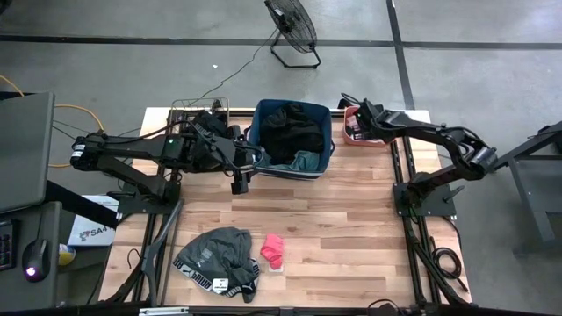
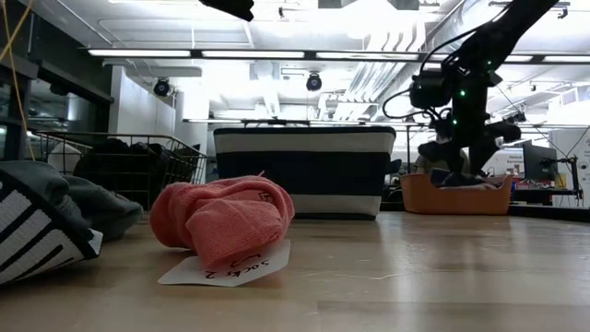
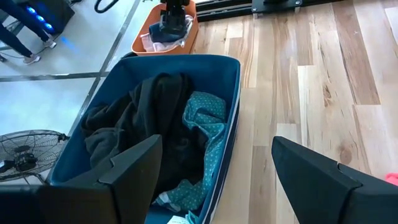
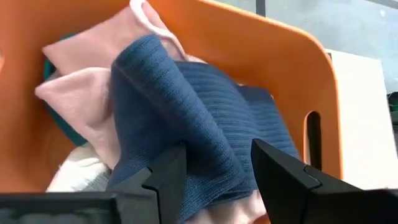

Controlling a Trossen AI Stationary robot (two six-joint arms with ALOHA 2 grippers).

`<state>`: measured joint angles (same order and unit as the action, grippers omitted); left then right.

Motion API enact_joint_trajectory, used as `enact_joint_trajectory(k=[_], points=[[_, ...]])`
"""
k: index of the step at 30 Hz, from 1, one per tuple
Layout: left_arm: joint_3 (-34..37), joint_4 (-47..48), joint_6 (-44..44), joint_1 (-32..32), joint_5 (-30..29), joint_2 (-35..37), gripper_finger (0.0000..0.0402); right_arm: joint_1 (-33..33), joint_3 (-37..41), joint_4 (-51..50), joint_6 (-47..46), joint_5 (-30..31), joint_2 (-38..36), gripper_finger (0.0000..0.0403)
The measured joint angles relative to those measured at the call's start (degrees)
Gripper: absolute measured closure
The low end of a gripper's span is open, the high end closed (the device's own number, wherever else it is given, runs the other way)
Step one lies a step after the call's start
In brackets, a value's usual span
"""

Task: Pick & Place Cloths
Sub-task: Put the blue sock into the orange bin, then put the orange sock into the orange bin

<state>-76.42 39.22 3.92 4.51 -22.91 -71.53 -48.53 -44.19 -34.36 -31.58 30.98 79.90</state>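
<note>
Black and teal cloths (image 1: pixel 292 140) lie in the blue bin (image 1: pixel 327 149). Pale pink, white and navy ribbed cloths (image 4: pixel 205 93) fill the coral tub (image 1: pixel 349 133). A grey and black garment (image 1: pixel 215 259) and bright pink socks (image 1: pixel 273 250) lie flat on the table near its near edge. My left gripper (image 1: pixel 239 182) hangs open above the table, beside the bin's near left corner; the left wrist view looks past it (image 3: pixel 216 142) into the bin. My right gripper (image 1: pixel 357 118) is lowered into the tub, with a raised fold of the navy cloth (image 4: pixel 211 149) between its fingers. My right gripper comes down into the tub from above, one finger on each side of the navy cloth's raised fold (image 4: pixel 214 168). Whether the fingers (image 4: pixel 168 177) touch the fold I cannot tell. The cloth rests on the other pieces in the tub.
A wire basket (image 1: pixel 189 110) with black cloths stands at the far left, beside the bin. A paper tag (image 2: pixel 226 267) lies under the pink socks. Bare wood stretches across the table's middle and right. A fan (image 1: pixel 292 26) stands on the floor beyond the far edge.
</note>
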Motion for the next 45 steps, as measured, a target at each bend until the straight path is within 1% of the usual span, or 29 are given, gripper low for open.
enact_joint_trajectory(k=[11, 13, 17, 21, 28, 35, 41, 43, 45], points=[[0.00, 0.59, 0.00, 0.00, -0.01, 0.00, 0.0103, 0.00, 2.09, 3.38, 0.16, -4.35, 0.02, 0.0231], [0.00, 1.21, -0.11, 0.00, 0.01, 0.00, 0.0103, 0.00, 2.09, 3.38, 0.37, -4.27, 0.02, 0.0231], [0.00, 1.93, -0.79, 0.00, -0.01, 0.00, 0.0103, 0.00, 2.10, 4.20, 1.64, -2.00, -0.45, 0.0231], [0.00, 1.99, -0.79, 0.00, -0.01, 0.00, 0.0103, 0.02, 2.09, 5.51, 1.89, 0.73, -3.49, 0.0231], [0.00, 1.90, -1.01, 0.00, -0.01, 0.00, 0.0103, 0.04, 2.09, 5.54, 2.75, 1.81, -11.57, 0.0231], [0.00, 2.76, -1.48, 0.00, -0.01, 0.00, 0.0103, 1.32, 2.09, 5.53, 4.50, -4.29, -18.36, 0.0231], [0.00, 2.90, -1.57, 0.00, -0.01, 0.00, 0.0103, 5.32, 2.06, 7.27, 9.86, -4.75, -22.99, 0.0231], [0.00, 2.95, -1.57, 0.00, -0.01, 0.00, 0.0103, 7.11, 2.06, 7.38, 11.56, -6.96, -24.47, 0.0231], [0.00, 2.98, -1.81, 0.00, -0.02, 0.00, 0.0103, 9.46, 2.06, 7.43, 13.25, -11.06, -25.60, 0.0231]])
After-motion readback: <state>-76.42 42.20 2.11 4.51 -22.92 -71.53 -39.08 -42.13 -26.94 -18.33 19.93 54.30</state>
